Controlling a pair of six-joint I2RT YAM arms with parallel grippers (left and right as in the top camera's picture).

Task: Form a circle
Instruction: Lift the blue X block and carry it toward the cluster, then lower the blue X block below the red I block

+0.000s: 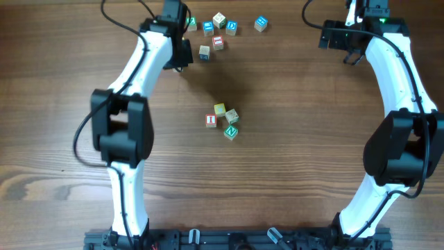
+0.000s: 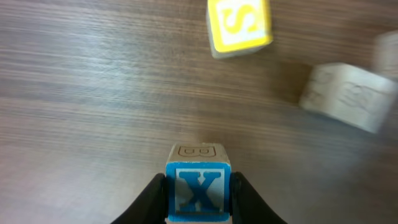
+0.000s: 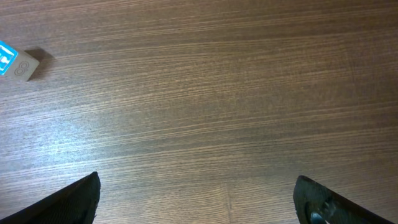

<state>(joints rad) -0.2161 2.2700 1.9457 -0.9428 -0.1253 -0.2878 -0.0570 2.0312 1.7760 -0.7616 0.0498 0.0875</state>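
Closest to the left wrist camera, the blue X cube [image 2: 198, 186] is held above the table [image 2: 74, 93] between the fingers of the left gripper [image 2: 198, 202], which press against both its sides. The cube's bottom edge and most of each finger are cut off by the frame. Beyond it, a yellow S cube [image 2: 239, 25] is clipped by the top edge. To the right, a blurred pale cube [image 2: 348, 96] has markings too soft to read.

From overhead, that gripper's tips are hidden under its own wrist, beside the loose scatter [image 1: 218, 31] at the far side. The circle [image 1: 229, 118] lies at the table's middle, well apart from the left gripper, nearer the robot's base and slightly to its right. It holds four cubes close together: red I cube [image 1: 211, 120], yellow cube [image 1: 219, 109], pale cube with green [image 1: 232, 115] and green N cube [image 1: 231, 131].

Far right, the right gripper [image 3: 199, 199] stands wide apart over the table, with only its two tips showing at the bottom corners. A blue-faced cube [image 3: 13, 62] is cut off at the left edge of its view. The circle lies well apart from this gripper too.
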